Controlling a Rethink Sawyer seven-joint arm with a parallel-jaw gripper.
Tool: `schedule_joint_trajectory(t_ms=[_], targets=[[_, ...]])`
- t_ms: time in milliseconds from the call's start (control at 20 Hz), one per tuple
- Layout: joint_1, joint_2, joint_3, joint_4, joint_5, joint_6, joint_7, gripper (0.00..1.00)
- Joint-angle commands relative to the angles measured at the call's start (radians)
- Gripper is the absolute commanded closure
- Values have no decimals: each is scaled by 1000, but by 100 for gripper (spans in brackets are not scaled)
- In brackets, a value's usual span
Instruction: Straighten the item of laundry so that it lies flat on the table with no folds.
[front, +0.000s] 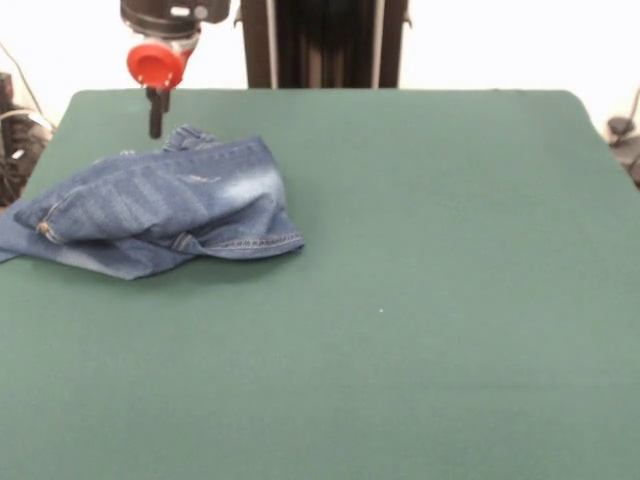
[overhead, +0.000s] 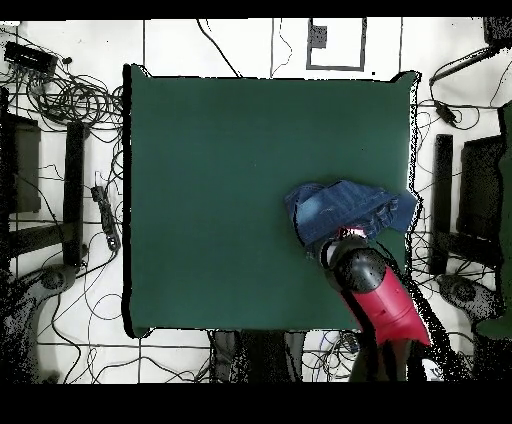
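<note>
Near one table edge, a single pair of faded blue jeans is lying bunched in folds, while the one gripper is hanging just behind it, grasping nothing, its opening impossible to tell.

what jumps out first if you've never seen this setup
A crumpled heap of blue jeans lies folded over itself at one edge of the big green table, with most of the cloth bare. Just behind the heap in the front view, the gripper hangs under a bright red cap; the overhead view shows the red and black arm reaching in beside the jeans.
</note>
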Motion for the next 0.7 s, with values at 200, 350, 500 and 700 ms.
schedule_joint_trajectory(t_ms=[200, 350, 500, 700], targets=[[-19, 52, 223, 102, 10, -62, 188, 0], [-13, 40, 226, 110, 18, -42, 191, 0], [-4, 23, 227, 113, 26, -9, 191, 0], [28, -15, 207, 118, 39, 57, 200, 0]])
